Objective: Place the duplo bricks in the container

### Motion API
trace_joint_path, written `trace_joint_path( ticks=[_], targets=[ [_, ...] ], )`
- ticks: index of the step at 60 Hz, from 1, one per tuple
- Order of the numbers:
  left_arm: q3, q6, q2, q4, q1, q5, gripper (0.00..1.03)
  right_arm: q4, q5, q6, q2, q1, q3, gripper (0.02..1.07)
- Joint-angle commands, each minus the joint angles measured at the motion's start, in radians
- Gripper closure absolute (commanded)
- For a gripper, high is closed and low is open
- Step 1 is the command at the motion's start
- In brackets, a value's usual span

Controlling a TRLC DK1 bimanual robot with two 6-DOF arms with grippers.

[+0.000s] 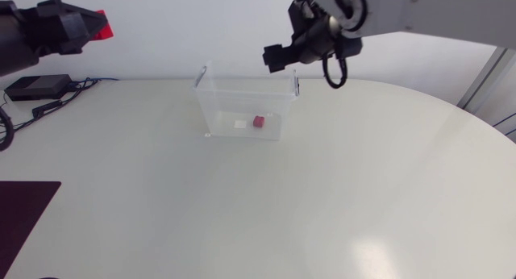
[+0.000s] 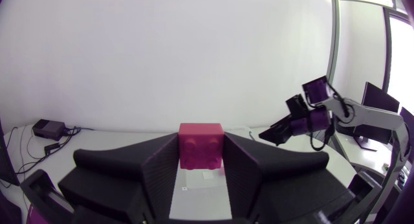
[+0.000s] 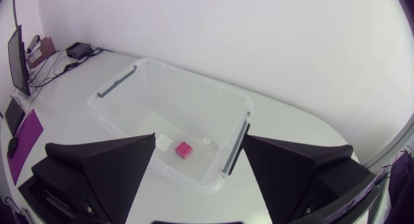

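Counter space nearest the camera carries a dark mat, well to the left of the clear container. The container stands upright and lidless. On its floor lies one red duplo brick, just beside a white label. The right end effector hangs above the container's far rim, released, with its fingers spread wide. Its own camera looks down into the container at the brick and label. Nearer the camera, well left of the container, the left end effector is held high off the counter, clenched on a second red brick. A black box with cables sits on the counter far left of the container.
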Motion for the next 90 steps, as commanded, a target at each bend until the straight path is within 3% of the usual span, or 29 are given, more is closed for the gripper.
trace_joint_path(
  ticks=[1, 18, 41, 58, 83, 86, 88, 90],
  targets=[
    [-0.021, 0.02, 0.042, 0.061, 0.0, -0.007, 0.95, -0.02, 0.015, -0.024, -0.151, 0.005, -0.104, 0.06],
    [-0.044, 0.017, 0.214, 0.298, -0.021, -0.01, 0.94, -0.026, 0.018, -0.035, -0.545, -0.049, -0.441, 0.06],
    [0.04, 0.067, 0.55, 0.462, -0.031, -0.065, 0.92, -0.006, 0.055, -0.103, -0.937, -0.151, -0.801, 0.06],
    [0.241, 0.116, 0.809, 0.465, -0.071, -0.082, 0.92, -0.096, 0.049, -0.144, -1.193, -0.205, -0.981, 0.06],
    [0.656, 0.138, 1.148, 0.305, -0.092, -0.093, 0.92, -0.228, 0.042, -0.144, -1.527, -0.254, -1.16, 0.06],
    [0.691, 0.138, 1.174, 0.278, -0.094, -0.105, 0.89, -0.233, 0.039, -0.146, -1.546, -0.269, -1.159, 0.06],
    [0.735, 0.138, 1.206, 0.235, -0.1, -0.14, 0.8, -0.239, 0.038, -0.146, -1.552, -0.274, -1.156, 0.06],
    [0.786, 0.136, 1.242, 0.167, -0.107, -0.185, 0.46, -0.245, 0.036, -0.146, -1.552, -0.274, -1.154, 0.06]
  ],
)
